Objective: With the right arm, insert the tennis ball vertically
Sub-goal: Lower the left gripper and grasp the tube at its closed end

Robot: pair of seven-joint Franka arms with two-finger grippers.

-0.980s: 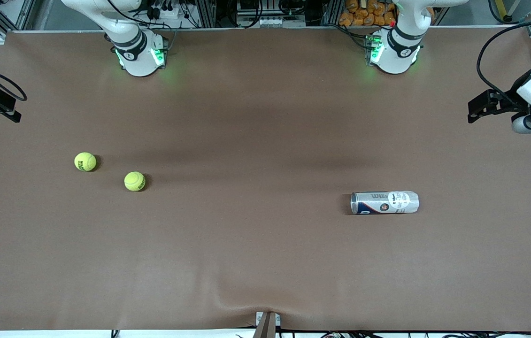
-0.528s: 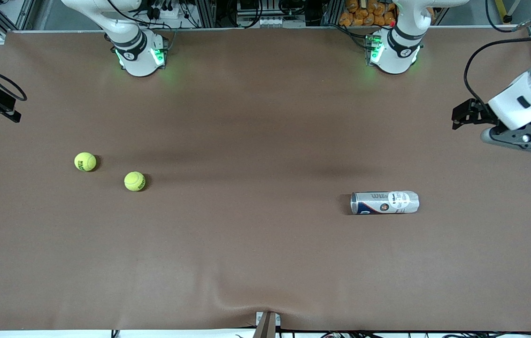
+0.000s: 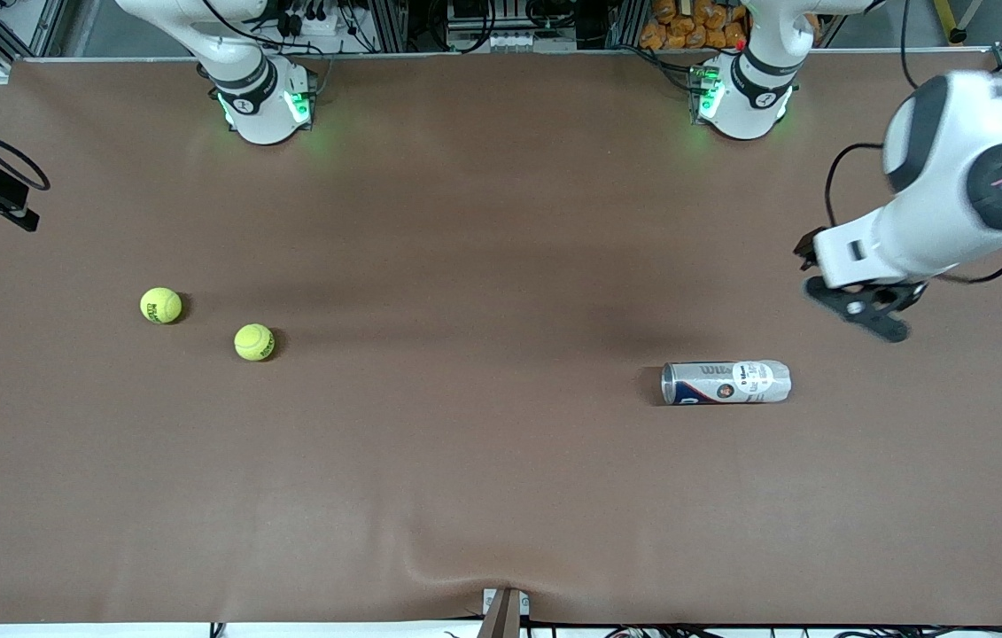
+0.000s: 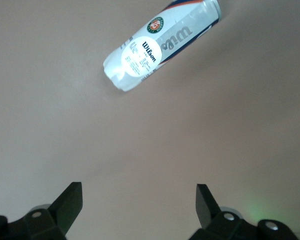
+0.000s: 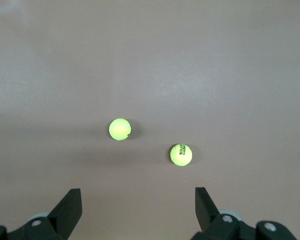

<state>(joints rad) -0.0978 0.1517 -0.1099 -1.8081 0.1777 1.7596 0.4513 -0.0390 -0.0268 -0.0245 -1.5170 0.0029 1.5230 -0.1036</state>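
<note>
Lying on the brown bench (image 3: pixel 501 496) toward the right arm's end are two tennis balls, well apart from each other and from everything else: the first tennis ball (image 3: pixel 161 306) (image 5: pixel 180 154) is sitting closer to that end, and the second tennis ball (image 3: pixel 254 342) (image 5: pixel 120 129) is sitting a little nearer to the front camera and closer to the middle. Nothing is touching either ball, and open bench is surrounding both.

Toward the left arm's end, the tennis ball can (image 3: pixel 726 382) (image 4: pixel 162 44) is lying on its side, its long axis running along the bench; what it has inside cannot be told.

The right gripper (image 5: pixel 135 210) is hanging high over the two balls, looking straight down on them, its fingers (image 5: pixel 70 207) spread wide and holding nothing; in the front view only a dark piece of that arm is showing at the edge. The left gripper (image 3: pixel 855 310) (image 4: pixel 139 205) is hanging in the air over bare bench near the can's capped end, not touching it, its fingers (image 4: pixel 206 202) also spread wide and empty, with the white forearm folding in from the edge above it
</note>
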